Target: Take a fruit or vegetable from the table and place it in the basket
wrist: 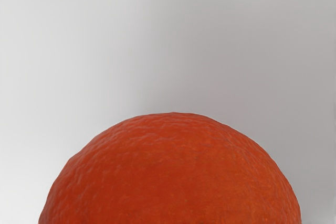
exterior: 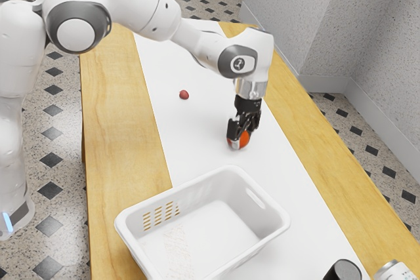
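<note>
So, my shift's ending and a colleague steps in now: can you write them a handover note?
Gripper: down at the orange; whether it grips it, I can't tell.
White basket: on the table, its inside empty. A small red item lies apart.
Done: orange reached.
Left: confirm the grip, carry the orange over the basket, release it inside.
</note>
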Controlling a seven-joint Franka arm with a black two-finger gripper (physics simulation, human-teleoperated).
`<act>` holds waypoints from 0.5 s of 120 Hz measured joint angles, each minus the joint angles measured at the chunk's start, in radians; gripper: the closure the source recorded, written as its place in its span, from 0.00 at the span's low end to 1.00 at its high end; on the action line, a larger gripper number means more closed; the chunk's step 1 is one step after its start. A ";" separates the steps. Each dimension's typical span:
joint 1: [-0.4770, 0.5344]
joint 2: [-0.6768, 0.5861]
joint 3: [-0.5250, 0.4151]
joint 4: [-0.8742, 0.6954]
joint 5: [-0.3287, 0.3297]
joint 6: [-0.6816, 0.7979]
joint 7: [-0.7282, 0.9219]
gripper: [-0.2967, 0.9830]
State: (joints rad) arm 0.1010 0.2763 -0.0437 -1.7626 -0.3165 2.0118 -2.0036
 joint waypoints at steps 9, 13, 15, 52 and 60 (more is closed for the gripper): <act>-0.003 -0.004 0.003 0.000 -0.001 0.001 0.001 0.51; -0.007 -0.008 0.004 0.000 0.000 0.001 0.002 0.52; -0.009 -0.010 0.004 0.000 0.000 0.001 0.002 0.53; -0.188 -0.194 0.011 -0.056 0.013 0.001 -0.010 0.55; -0.230 -0.289 0.008 -0.122 0.028 0.001 -0.022 0.55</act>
State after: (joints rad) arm -0.1293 -0.0127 -0.0358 -1.8842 -0.2889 2.0131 -2.0253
